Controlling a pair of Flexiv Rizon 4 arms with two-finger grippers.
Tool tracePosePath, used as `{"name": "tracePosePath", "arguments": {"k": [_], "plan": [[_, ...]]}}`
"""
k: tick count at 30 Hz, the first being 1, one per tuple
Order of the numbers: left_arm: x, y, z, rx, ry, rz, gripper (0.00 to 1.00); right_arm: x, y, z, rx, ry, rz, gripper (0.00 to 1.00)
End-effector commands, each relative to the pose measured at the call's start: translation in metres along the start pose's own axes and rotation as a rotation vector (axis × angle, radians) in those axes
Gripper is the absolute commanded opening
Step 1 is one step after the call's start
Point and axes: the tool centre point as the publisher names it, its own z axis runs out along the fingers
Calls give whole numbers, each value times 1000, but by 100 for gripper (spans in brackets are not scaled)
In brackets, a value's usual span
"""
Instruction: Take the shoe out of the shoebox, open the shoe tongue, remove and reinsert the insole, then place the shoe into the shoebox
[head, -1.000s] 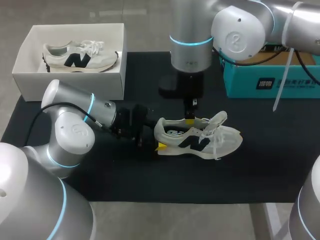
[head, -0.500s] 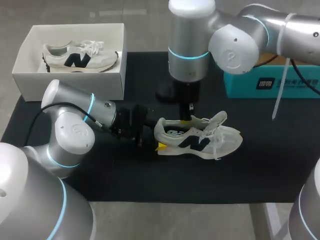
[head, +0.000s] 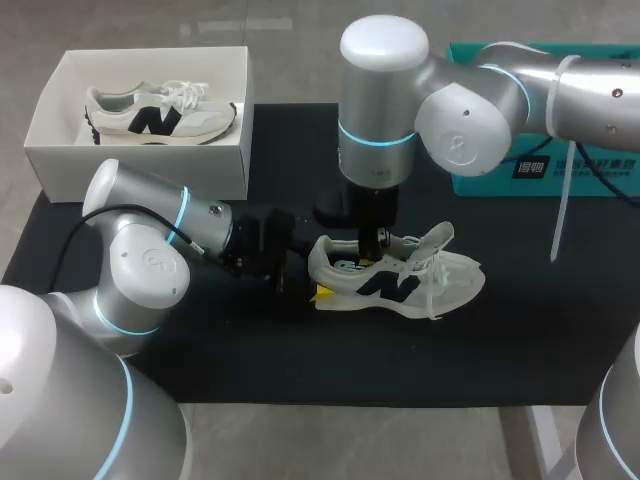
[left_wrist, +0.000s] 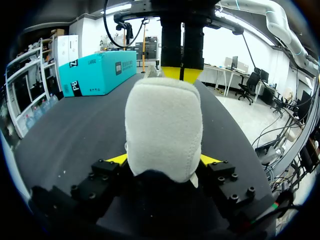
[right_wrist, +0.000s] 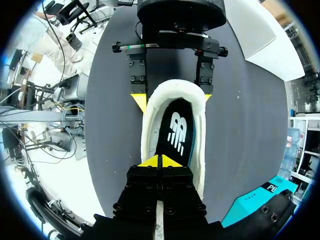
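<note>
A white sneaker (head: 400, 278) with a dark logo lies on its side-sole on the black mat (head: 300, 360), heel toward my left arm. My left gripper (head: 312, 278) is shut on the heel (left_wrist: 164, 130), one yellow finger (left_wrist: 116, 159) on each side. My right gripper (head: 372, 240) points straight down at the shoe's opening, its yellow tips shut together with nothing in them. In the right wrist view the right gripper (right_wrist: 160, 161) hovers just over the dark insole (right_wrist: 175, 132), with the left gripper (right_wrist: 171, 99) clamping the heel beyond. The laces hang loose at the tongue.
The white shoebox (head: 140, 165) stands at the mat's back left with a second matching sneaker (head: 160, 112) inside. A teal box (head: 560, 165) sits at the back right, behind my right arm.
My right arm has swung and lowered its shut gripper down to the shoe's opening. The left gripper and the shoe have stayed put.
</note>
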Motion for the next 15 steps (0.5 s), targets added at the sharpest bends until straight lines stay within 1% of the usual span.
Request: {"name": "tracePosePath", "arguments": {"k": [1,4,8,15], "plan": [[0,-1,0,-3,0,0,0,5,-3,11,-7,28,17,0],[0,-1,0,-3,0,0,0,14,-2,13,-28,41,35,0],[0,-1,0,-3,0,0,0,18,-2,13,-44,34,55,0],[0,-1,0,-3,0,0,0,2,-14,10,-22,-7,94,0]]}}
